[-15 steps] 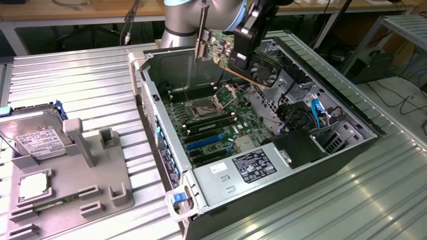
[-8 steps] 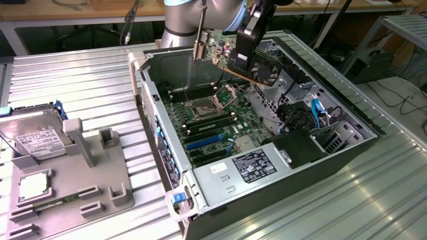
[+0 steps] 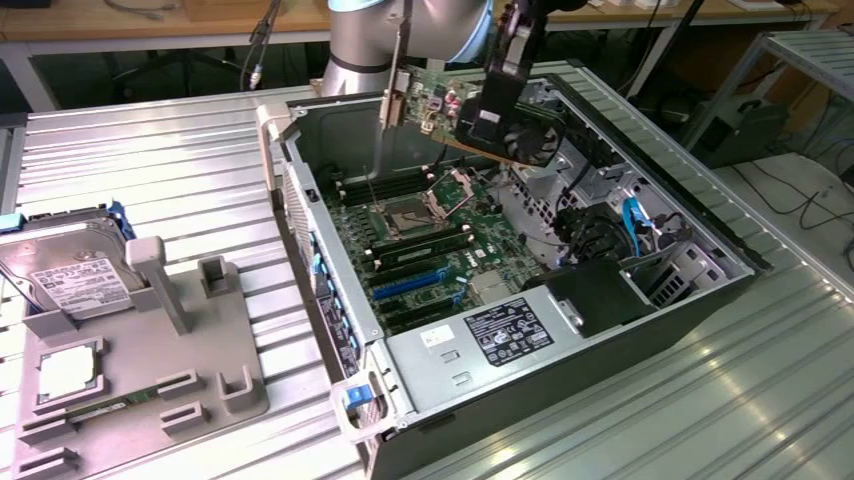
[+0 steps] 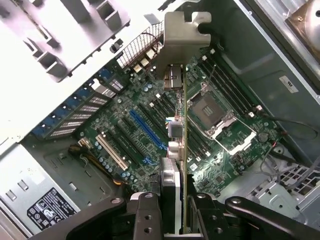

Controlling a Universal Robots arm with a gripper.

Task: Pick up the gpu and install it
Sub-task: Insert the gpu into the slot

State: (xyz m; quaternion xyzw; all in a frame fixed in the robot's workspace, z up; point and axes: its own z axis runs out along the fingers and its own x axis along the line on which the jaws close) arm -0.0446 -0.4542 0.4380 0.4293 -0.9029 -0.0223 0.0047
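Now, arm (image 3: 374,35): above case (image 3: 304,195), claw (image 3: 483,115) clamped on gpu (image 3: 438,104).
Wrist: gpu (image 4: 182,150) edge-on over motherboard (image 4: 135,125).
Exterior: gpu tilted, cooler (image 3: 531,140) showing.

We can read no words or numbers here. A black printed label (image 3: 507,335) sits on the power supply (image 3: 461,352), and a white label (image 3: 74,285) on the hard drive (image 3: 54,245); both prints are illegible to us.
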